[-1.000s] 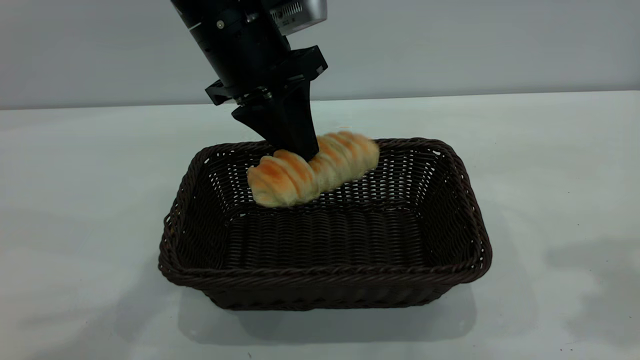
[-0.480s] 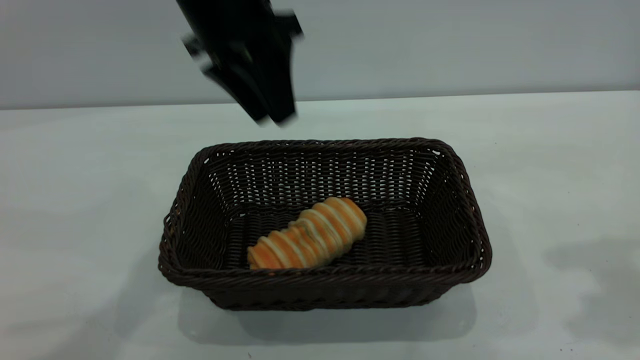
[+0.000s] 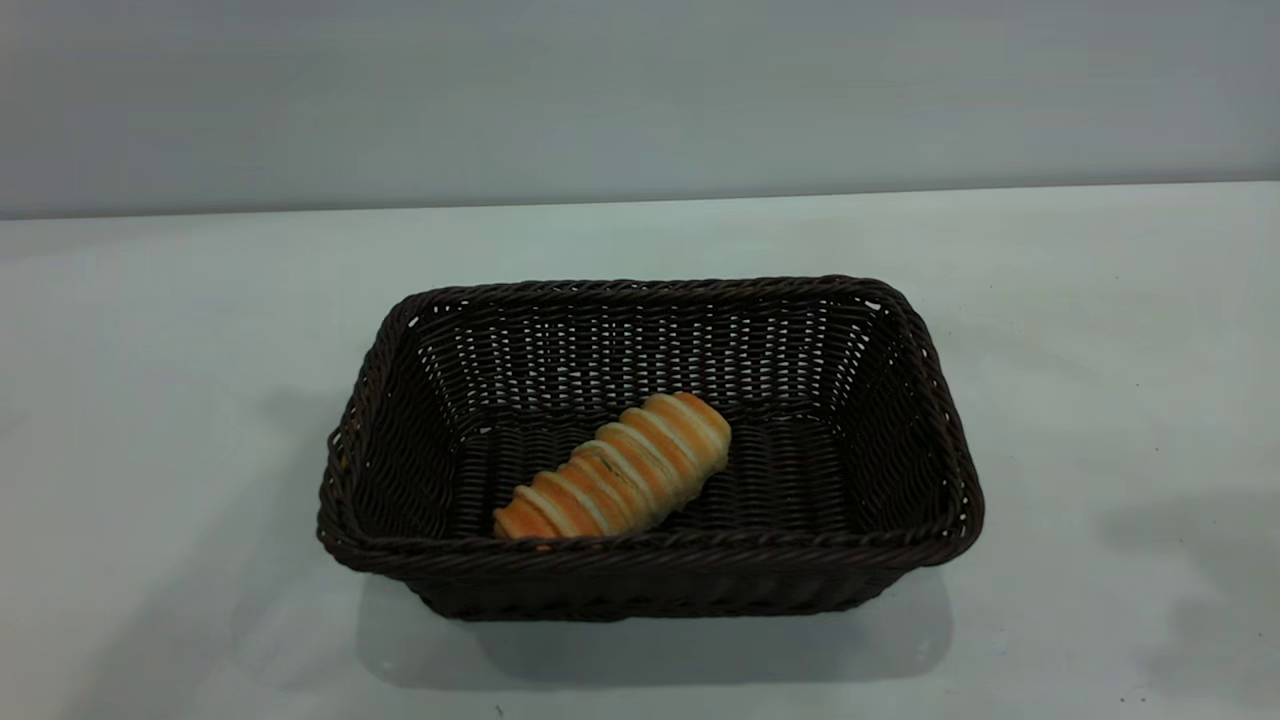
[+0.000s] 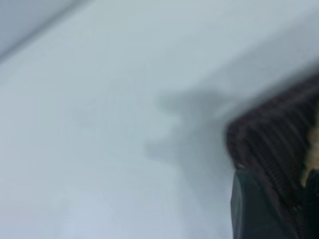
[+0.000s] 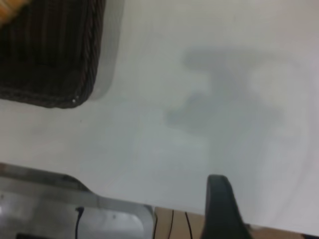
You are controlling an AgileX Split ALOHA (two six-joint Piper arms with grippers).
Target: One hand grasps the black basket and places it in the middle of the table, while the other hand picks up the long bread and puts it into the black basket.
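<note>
The black basket stands in the middle of the table. The long bread lies slantwise on the basket's floor, near its front wall, free of any gripper. Neither gripper shows in the exterior view. In the left wrist view my left gripper is open and empty, beside and above a corner of the basket, with a sliver of the bread showing. In the right wrist view my right gripper hangs over the table's edge, apart from the basket's corner.
Bare white tabletop lies all round the basket. A grey wall stands behind the table. A metal frame part and a wooden floor strip show beyond the table's edge in the right wrist view.
The left gripper let go of the bread, which dropped onto the basket's floor. The gripper then rose and left the exterior view.
</note>
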